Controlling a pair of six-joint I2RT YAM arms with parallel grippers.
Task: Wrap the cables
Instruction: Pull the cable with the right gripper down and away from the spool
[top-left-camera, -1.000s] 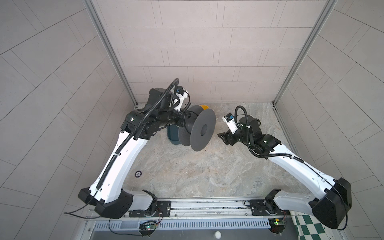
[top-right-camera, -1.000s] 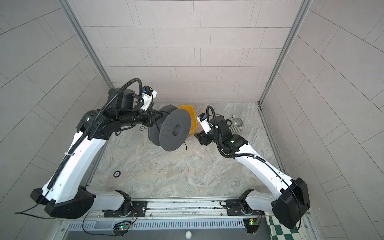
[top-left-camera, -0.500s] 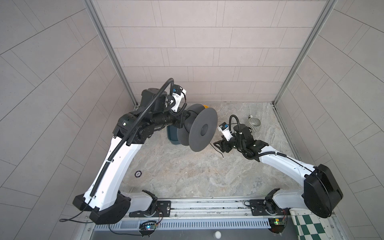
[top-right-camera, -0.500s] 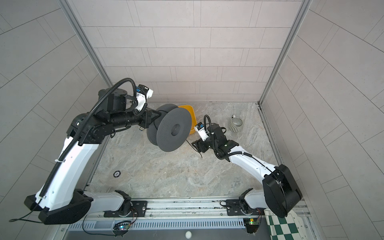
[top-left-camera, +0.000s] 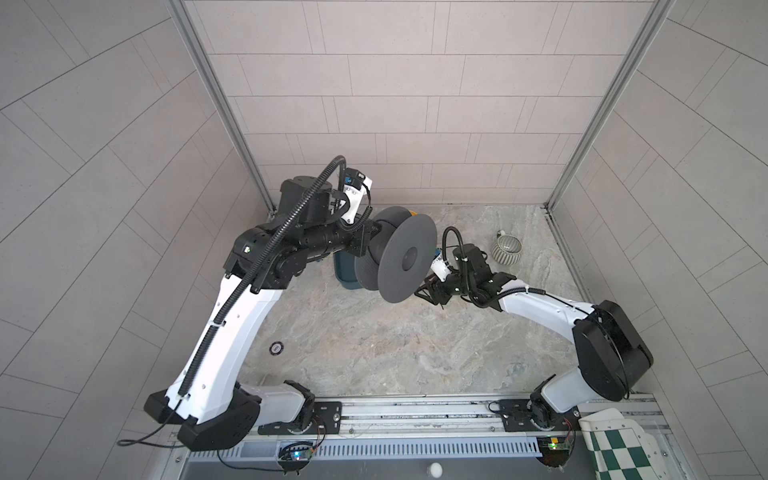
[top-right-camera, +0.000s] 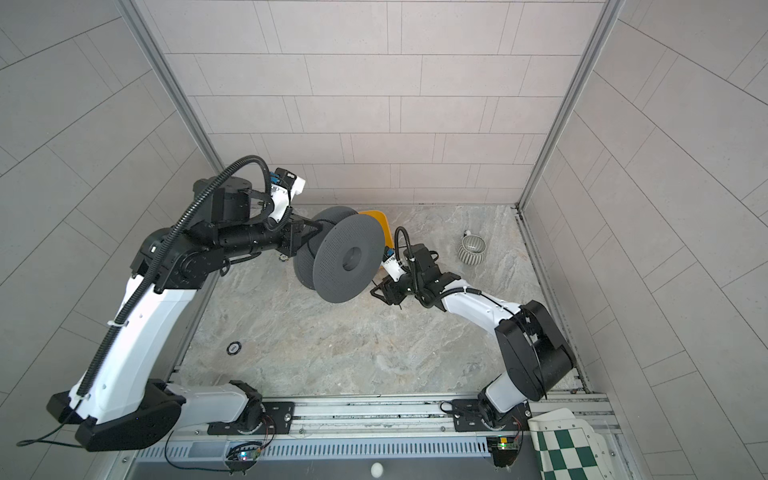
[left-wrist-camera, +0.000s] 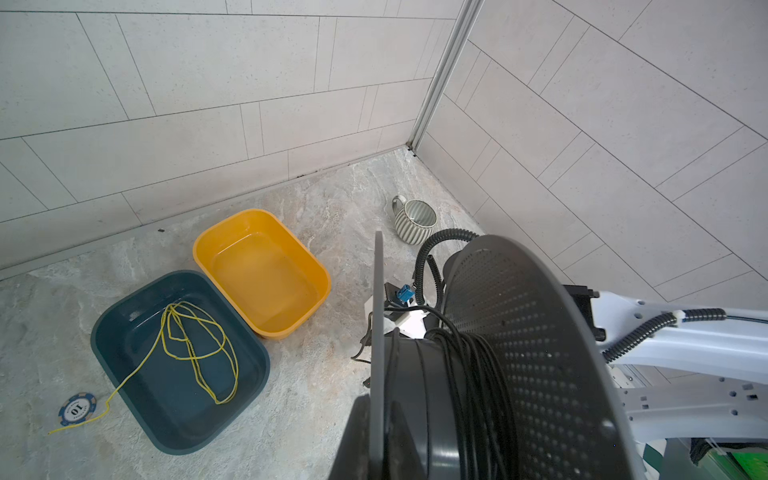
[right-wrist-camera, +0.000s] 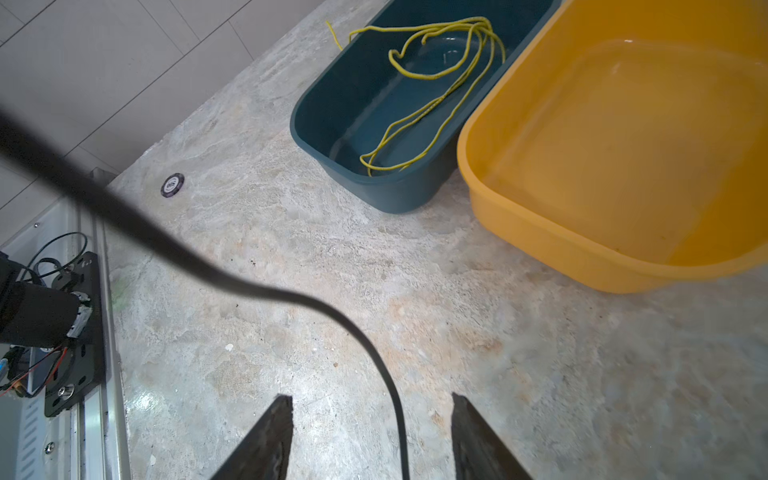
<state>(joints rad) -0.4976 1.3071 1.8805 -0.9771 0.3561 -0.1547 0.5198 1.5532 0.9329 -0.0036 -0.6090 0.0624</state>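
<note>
My left gripper (top-left-camera: 371, 243) is shut on the back flange of a grey spool (top-left-camera: 405, 259), holding it off the floor with its axis roughly level. The cables (left-wrist-camera: 465, 374), one thin black wire, are wound in many turns round the spool's hub. A loose strand leaves the spool and runs down between the fingers of my right gripper (right-wrist-camera: 370, 395). That gripper is open, its jaws apart on either side of the cables (right-wrist-camera: 291, 297), without pinching them. In both top views the right gripper (top-right-camera: 382, 291) sits low beside the spool's (top-right-camera: 349, 262) lower rim.
A yellow tub (left-wrist-camera: 195, 253) and a teal tub (left-wrist-camera: 95, 336) holding a yellow-green cord (left-wrist-camera: 195, 349) stand behind the spool. A ribbed cup (top-left-camera: 507, 249) is at the back right. A poker chip (top-left-camera: 276, 348) lies front left, another chip (left-wrist-camera: 77, 409) by the teal tub.
The right arm has dropped and reached left, bringing its gripper low beside the spool's lower rim. The left arm's elbow has shifted left while the spool stays nearly in place.
</note>
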